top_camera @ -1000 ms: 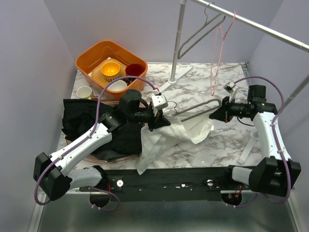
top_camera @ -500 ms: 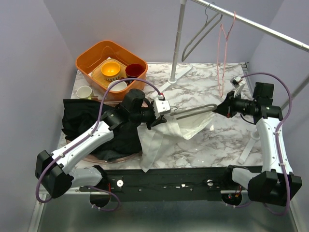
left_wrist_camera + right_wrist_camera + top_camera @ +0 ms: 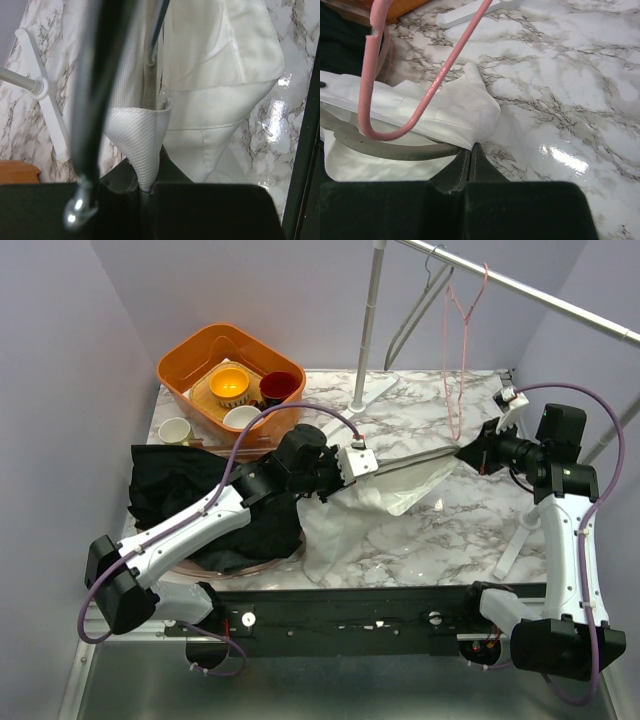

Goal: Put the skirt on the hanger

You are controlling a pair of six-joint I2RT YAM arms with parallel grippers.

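The white skirt [image 3: 395, 488] hangs stretched between my two grippers above the marble table. A grey hanger [image 3: 420, 455] runs along its top edge. My left gripper [image 3: 357, 464] is shut on the skirt's left end; in the left wrist view a fold of the skirt [image 3: 142, 145] is pinched in the gripper [image 3: 145, 187], and the dark hanger bar [image 3: 95, 100] passes close on the left. My right gripper [image 3: 468, 453] is shut on the skirt's right corner [image 3: 475, 117], gripper [image 3: 471, 148], with the grey hanger [image 3: 395, 149] ending beside the jaws.
A pink hanger [image 3: 462, 350] and another grey hanger [image 3: 420, 305] hang on the rail at the back right; the pink hanger [image 3: 420, 100] swings just in front of my right wrist. The rack pole [image 3: 368, 325] is at the back middle; an orange basin [image 3: 185, 360] of bowls, a white cup [image 3: 174, 430] and black cloth [image 3: 175, 490] are on the left.
The right gripper has raised its end of the skirt and the grey hanger, and both grippers have carried them back. The skirt is now pulled taut. The hangers on the rail have swung.
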